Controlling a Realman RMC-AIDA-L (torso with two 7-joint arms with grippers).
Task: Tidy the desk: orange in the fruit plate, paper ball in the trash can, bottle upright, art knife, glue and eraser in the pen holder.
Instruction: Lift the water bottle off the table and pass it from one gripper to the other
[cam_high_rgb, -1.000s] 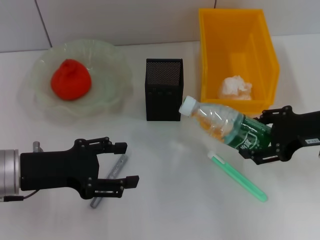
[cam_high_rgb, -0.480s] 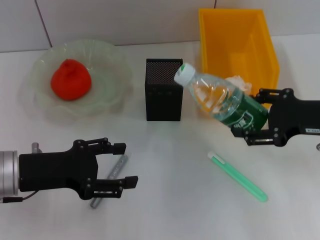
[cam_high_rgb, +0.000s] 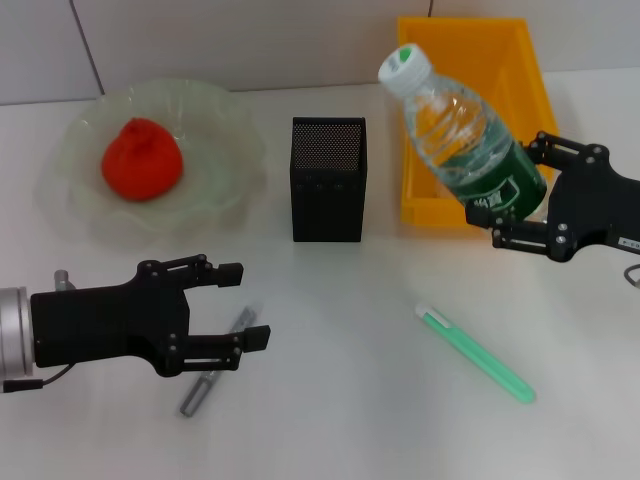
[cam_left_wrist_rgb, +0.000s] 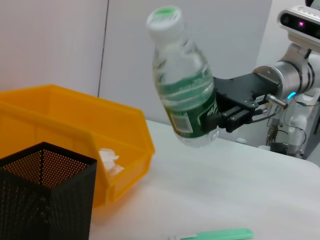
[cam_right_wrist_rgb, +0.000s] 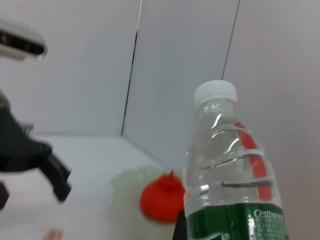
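The water bottle (cam_high_rgb: 463, 135) is clear, glossy plastic with ribbed walls, a shiny green printed label and a matt white cap. The trash can (cam_high_rgb: 470, 80) is smooth orange-yellow plastic with a slight sheen. The pen holder (cam_high_rgb: 327, 180) is matt black perforated metal mesh. The fruit plate (cam_high_rgb: 230, 150) looks like translucent pale-green glass or plastic, glossy and rippled. Both grippers, left (cam_high_rgb: 237, 317) and right (cam_high_rgb: 515, 215), are matt black. The table (cam_high_rgb: 350, 400) is smooth, white and faintly reflective.

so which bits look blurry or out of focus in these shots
Head view: the bottle held by the right gripper is fairly crisp. Left wrist view: the pen holder is soft up close. Right wrist view: the orange and left gripper are blurred behind the bottle.
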